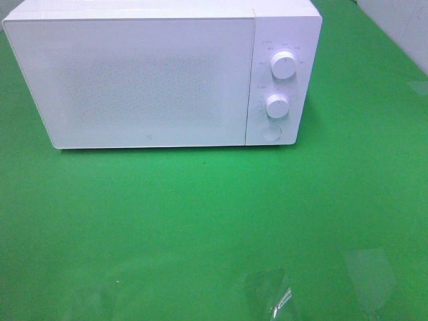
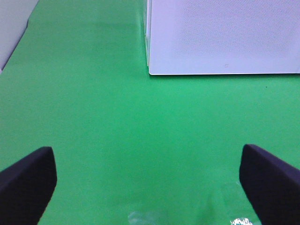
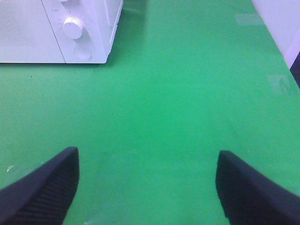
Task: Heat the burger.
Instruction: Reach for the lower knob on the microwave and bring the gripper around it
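Observation:
The burger is out of view in every frame. A white microwave (image 1: pixel 160 73) stands at the back of the green table with its door shut; its two knobs (image 1: pixel 283 65) sit on the right panel. The left wrist view shows my left gripper (image 2: pixel 147 176) open, its dark fingers (image 2: pixel 28 180) wide apart over bare green cloth, short of the microwave's (image 2: pixel 225 37) front left corner. My right gripper (image 3: pixel 147 185) is open too, nothing between its fingers (image 3: pixel 47 187), with the microwave's (image 3: pixel 61 28) knob panel ahead. Neither gripper shows in the exterior high view.
Green cloth (image 1: pixel 200 221) covers the table in front of the microwave. Pale tape patches (image 1: pixel 274 294) glint near the front edge. A white wall (image 3: pixel 281 23) borders the table on the right side, another pale wall (image 2: pixel 11 28) on the left.

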Motion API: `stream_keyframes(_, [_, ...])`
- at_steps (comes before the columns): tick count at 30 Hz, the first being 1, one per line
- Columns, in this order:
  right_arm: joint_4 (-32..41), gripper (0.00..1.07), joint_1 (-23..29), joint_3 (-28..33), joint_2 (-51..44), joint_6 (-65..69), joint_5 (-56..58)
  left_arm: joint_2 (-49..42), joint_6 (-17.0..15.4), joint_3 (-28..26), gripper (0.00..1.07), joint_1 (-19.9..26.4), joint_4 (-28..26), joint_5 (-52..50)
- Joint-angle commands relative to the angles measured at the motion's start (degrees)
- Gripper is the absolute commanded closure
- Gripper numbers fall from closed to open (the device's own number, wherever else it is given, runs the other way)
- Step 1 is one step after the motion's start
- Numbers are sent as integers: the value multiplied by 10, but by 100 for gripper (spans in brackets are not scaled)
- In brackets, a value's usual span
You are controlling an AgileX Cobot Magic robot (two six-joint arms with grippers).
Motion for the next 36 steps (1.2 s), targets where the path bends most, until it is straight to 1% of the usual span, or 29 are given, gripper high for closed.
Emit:
stream_keyframes(1, [3, 31, -3, 2, -15, -4, -7, -11, 1, 2, 9, 3, -2, -5])
stream_keyframes(10, [3, 31, -3, -7, -11, -5, -9, -11, 1, 2, 9, 3, -2, -5])
stream_keyframes(13, [3, 31, -3, -25, 20, -5, -24, -11, 1, 2, 9, 3, -2, -5])
stream_keyframes(16, [3, 31, -3, -27, 44, -4, -45, -11, 1, 2, 9, 3, -2, -5])
stream_keyframes(18, [3, 31, -3, -27, 88, -4, -100, -11, 1, 2, 9, 3, -2, -5])
stream_keyframes(19, [3, 31, -3, -27, 88, -4, -100, -11, 1, 2, 9, 3, -2, -5])
stream_keyframes(20, [3, 31, -3, -25, 113, -4, -134, -11, 1, 2, 9, 3, -2, -5])
stream_keyframes(23, [3, 31, -3, -23, 122, -4, -149, -11, 1, 2, 9, 3, -2, -5])
stream_keyframes(24, [3, 31, -3, -20, 145, -4, -183, -11, 1, 2, 9, 3, -2, -5])
stream_keyframes(25, [3, 31, -3, -20, 145, -4, -183, -11, 1, 2, 9, 3, -2, -5])
stream_keyframes(26, [3, 31, -3, -15, 164, -4, -220, -11, 1, 2, 9, 3, -2, -5])
stream_keyframes(27, [3, 31, -3, -15, 164, -4, -220, -11, 1, 2, 9, 3, -2, -5])
stream_keyframes(29, [3, 31, -3, -3, 203, -4, -290, -11, 1, 2, 9, 3, -2, -5])
stream_keyframes(30, [3, 31, -3, -3, 203, -4, -290, -11, 1, 2, 9, 3, -2, -5])
stream_keyframes(31, [3, 31, -3, 5, 222, -4, -328, -11, 1, 2, 9, 3, -1, -5])
stream_keyframes(32, [3, 31, -3, 5, 222, -4, -328, -11, 1, 2, 9, 3, -1, -5])
stream_keyframes(33, [3, 31, -3, 11, 245, -4, -365, -11, 1, 2, 9, 3, -1, -5])
stream_keyframes(34, [3, 31, -3, 11, 245, -4, -365, -11, 1, 2, 9, 3, -1, -5])
stream_keyframes(35, [3, 31, -3, 18, 270, -4, -400, -11, 1, 2, 9, 3, -1, -5])
stream_keyframes(36, [3, 31, -3, 18, 270, -4, -400, -11, 1, 2, 9, 3, -1, -5])
